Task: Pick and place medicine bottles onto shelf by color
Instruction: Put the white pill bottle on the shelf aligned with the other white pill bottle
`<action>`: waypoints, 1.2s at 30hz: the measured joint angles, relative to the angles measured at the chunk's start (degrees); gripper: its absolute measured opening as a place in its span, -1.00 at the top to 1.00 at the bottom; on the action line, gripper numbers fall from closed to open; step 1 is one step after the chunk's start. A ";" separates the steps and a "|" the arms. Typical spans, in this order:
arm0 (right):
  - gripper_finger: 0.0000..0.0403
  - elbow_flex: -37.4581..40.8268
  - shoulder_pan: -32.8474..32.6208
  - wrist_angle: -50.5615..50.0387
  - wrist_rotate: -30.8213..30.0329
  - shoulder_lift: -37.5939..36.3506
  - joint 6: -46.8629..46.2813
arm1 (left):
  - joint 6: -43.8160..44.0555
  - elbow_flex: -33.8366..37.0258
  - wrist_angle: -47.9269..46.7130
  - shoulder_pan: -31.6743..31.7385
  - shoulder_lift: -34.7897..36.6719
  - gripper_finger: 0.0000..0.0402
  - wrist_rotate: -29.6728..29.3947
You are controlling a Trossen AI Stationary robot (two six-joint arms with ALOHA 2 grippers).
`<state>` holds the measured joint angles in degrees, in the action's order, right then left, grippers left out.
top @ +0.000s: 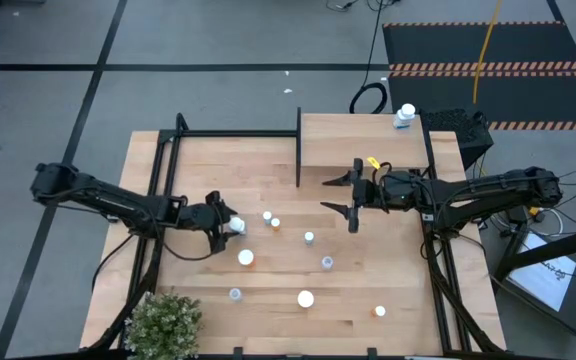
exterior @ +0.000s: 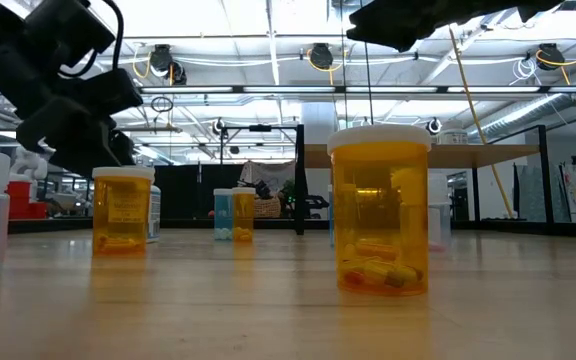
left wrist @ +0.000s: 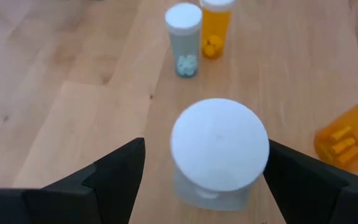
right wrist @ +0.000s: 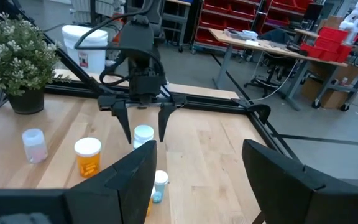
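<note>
Left tool released, fingers straddling clear bottle, right tool released near shelf

bright, even — ceiling lamps glare; soft shadows; left wrist view blurred

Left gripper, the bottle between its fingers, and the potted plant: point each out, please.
left gripper [left wrist: 204, 174]: left wrist view, midway between its open fingertips.
pale bottle [left wrist: 219, 144]: left wrist view, on its white cap.
potted plant [top: 164, 320]: high view, on the foliage.
</note>
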<state>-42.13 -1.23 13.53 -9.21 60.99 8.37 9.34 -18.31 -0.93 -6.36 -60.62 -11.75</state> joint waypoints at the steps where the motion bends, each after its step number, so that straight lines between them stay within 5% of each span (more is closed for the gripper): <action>1: -0.15 0.00 -0.01 0.00 0.00 0.00 -0.06 | -0.32 0.00 1.07 0.03 -0.81 -0.54 0.43; 15: -0.15 0.00 0.01 -0.04 0.00 0.00 -0.14 | -4.16 -0.73 3.89 0.03 -3.96 0.15 0.78; 22: -0.15 0.00 -0.01 -0.06 -0.50 0.00 -0.16 | -6.70 -5.85 0.81 0.03 -1.79 0.10 -2.40; 31: -0.15 0.00 0.14 1.34 -14.47 0.02 -5.51 | -15.79 -19.70 -10.34 1.26 -2.03 0.16 -16.37; 36: -0.15 0.00 0.08 3.83 -19.57 0.02 -12.05 | -22.98 -25.43 -10.84 2.69 -2.03 0.16 -18.36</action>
<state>-42.13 -1.15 17.37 -28.78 61.01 -3.69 -13.64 -43.74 -11.77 -3.67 -62.65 -30.11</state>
